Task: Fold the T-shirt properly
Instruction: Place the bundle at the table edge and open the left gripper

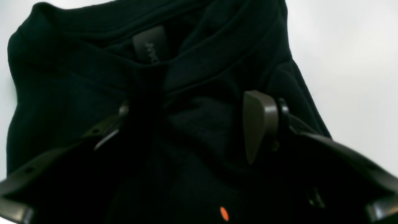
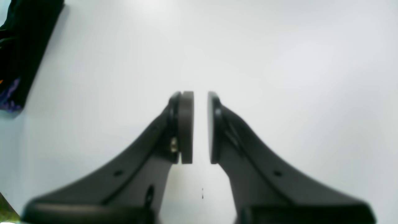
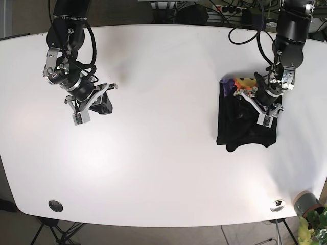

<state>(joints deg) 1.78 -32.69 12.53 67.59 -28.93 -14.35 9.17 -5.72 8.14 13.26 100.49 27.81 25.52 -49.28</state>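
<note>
Black T-shirt [image 3: 246,120] lies folded on the white surface [image 3: 163,127]. Left end effector [image 1: 186,130] sits wide over its collar; it should slide the whole shirt aside. Right end effector [image 2: 201,127], narrow and empty, waits far away.
</note>
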